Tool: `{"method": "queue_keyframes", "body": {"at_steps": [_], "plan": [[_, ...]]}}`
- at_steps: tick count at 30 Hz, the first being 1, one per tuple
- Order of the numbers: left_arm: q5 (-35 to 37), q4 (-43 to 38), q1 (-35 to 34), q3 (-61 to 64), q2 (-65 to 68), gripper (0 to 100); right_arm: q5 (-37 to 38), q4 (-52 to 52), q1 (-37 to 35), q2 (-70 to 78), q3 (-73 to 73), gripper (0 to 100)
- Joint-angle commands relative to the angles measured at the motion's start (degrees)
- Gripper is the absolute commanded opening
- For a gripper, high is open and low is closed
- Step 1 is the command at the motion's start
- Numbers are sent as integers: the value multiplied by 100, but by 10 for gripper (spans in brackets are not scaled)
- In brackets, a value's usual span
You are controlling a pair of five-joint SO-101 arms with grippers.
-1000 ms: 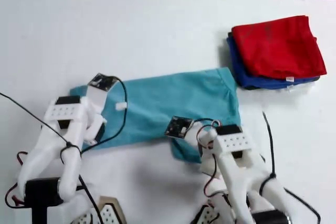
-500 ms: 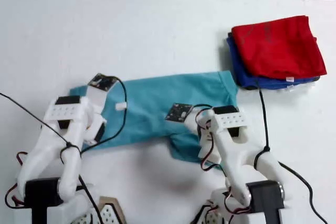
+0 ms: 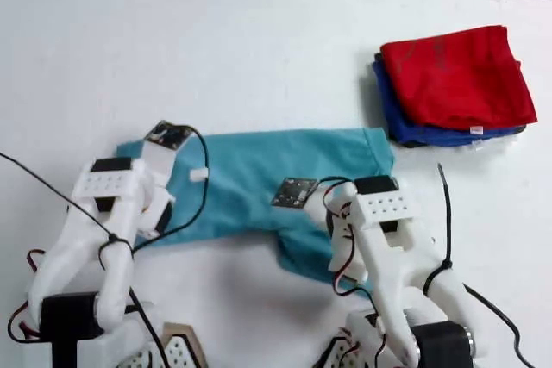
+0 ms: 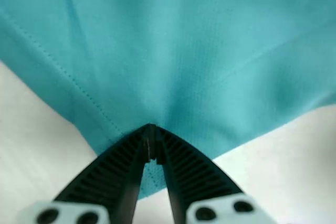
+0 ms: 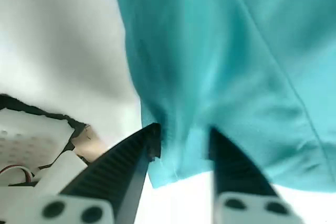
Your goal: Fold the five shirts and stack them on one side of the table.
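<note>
A teal shirt lies spread across the middle of the white table. My left gripper rests at the shirt's left end. In the left wrist view it is shut, pinching the teal cloth near its hem. My right gripper is over the shirt's lower right flap. In the right wrist view its jaws are open, with the teal cloth loose between them. A folded red shirt lies on a folded blue shirt at the far right.
The stack of folded shirts sits close to the table's right edge. Bare tabletop stretches behind the teal shirt and to the far left. Both arms' bases and cables stand along the near edge.
My right arm shifted slightly back. The left arm has kept still.
</note>
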Motion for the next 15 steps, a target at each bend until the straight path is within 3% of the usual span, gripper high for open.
{"method": "queue_keyframes", "body": {"at_steps": [1, 8, 15], "plan": [[18, -70, 44, -22, -62, 26, 18, 189, -338, -207, -141, 244], [18, -70, 44, -22, -62, 26, -18, 163, -1508, 57, 176, 245], [18, -62, 44, -22, -62, 26, -510, -884, -1613, 936, 413, 247]]}}
